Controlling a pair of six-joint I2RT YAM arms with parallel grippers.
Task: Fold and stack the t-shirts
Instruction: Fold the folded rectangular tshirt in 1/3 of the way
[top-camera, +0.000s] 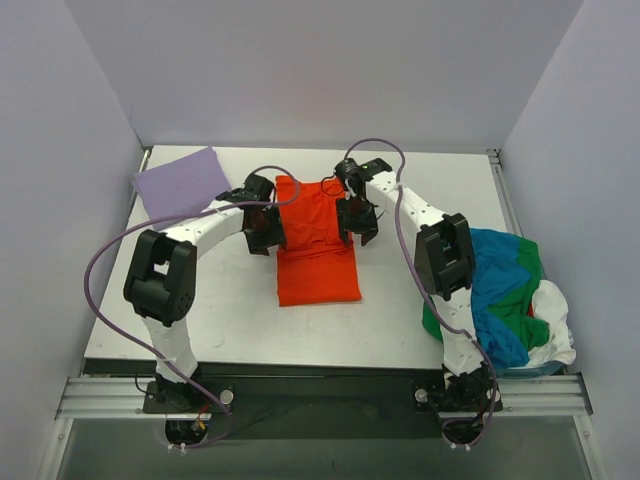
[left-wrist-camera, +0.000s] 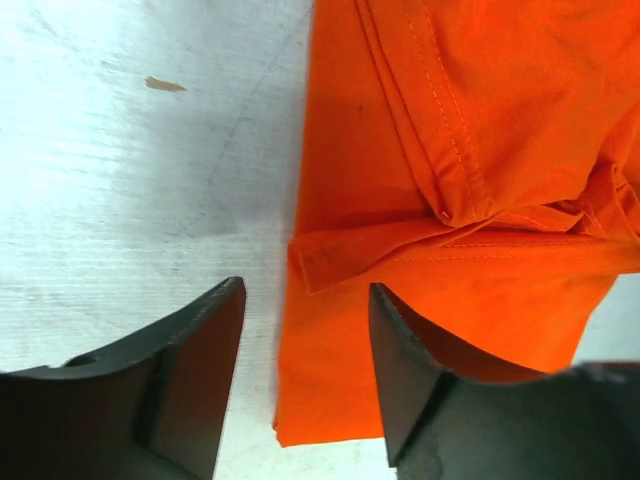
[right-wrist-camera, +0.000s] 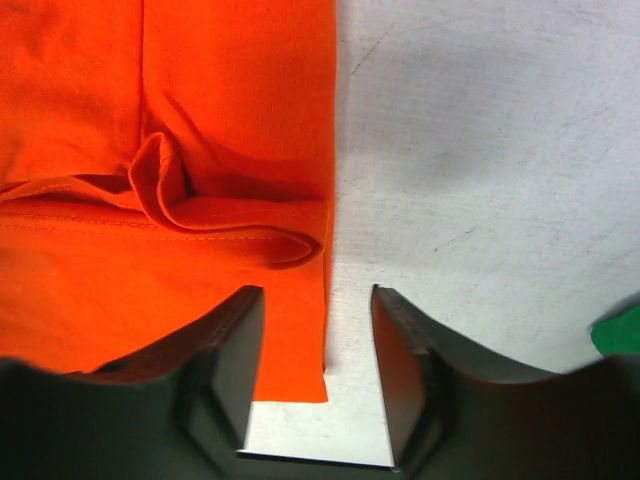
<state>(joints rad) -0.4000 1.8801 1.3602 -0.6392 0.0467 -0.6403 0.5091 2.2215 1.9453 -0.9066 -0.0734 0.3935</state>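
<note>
An orange-red t-shirt (top-camera: 316, 250) lies partly folded in the middle of the white table (top-camera: 230, 320), its lower part folded up to the middle. My left gripper (top-camera: 265, 228) hangs open over the shirt's left edge. In the left wrist view the gripper (left-wrist-camera: 305, 290) has its jaws apart, with the orange shirt (left-wrist-camera: 480, 100) flat on the table below them. My right gripper (top-camera: 357, 222) is open over the right edge. In the right wrist view the gripper (right-wrist-camera: 318, 295) straddles the orange shirt's (right-wrist-camera: 220, 100) side edge without holding it.
A folded lavender t-shirt (top-camera: 180, 183) lies at the back left corner. A heap of blue, green and white t-shirts (top-camera: 505, 295) hangs over the table's right edge. A bit of the green cloth (right-wrist-camera: 620, 330) shows at the right wrist view's edge.
</note>
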